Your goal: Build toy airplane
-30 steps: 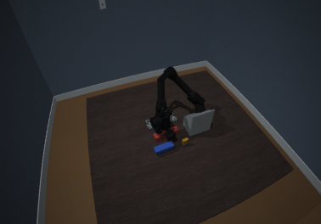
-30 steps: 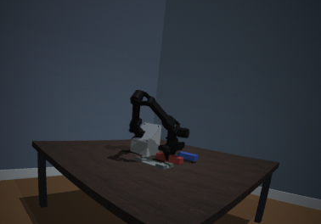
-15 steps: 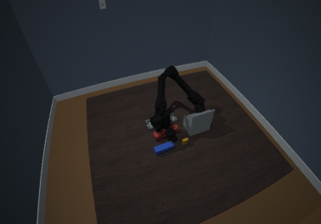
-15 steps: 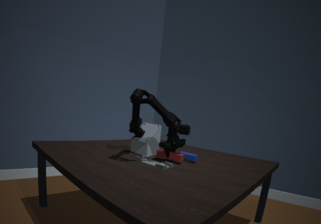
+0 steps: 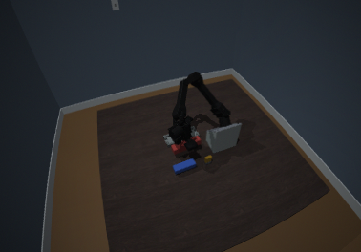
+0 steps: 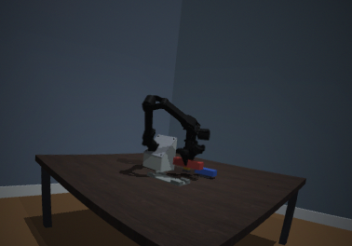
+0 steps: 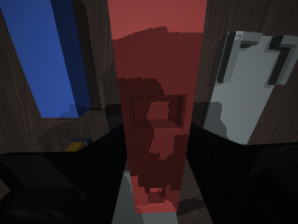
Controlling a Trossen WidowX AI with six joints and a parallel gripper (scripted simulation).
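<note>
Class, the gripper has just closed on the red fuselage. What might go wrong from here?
1. The gripper grips the red fuselage by its narrow sides, so it may tilt when lifted.
2. The blue wing and grey jig lie close on either side; swinging the fuselage may knock them.
3. The small yellow fin nearby might get nudged.
</note>
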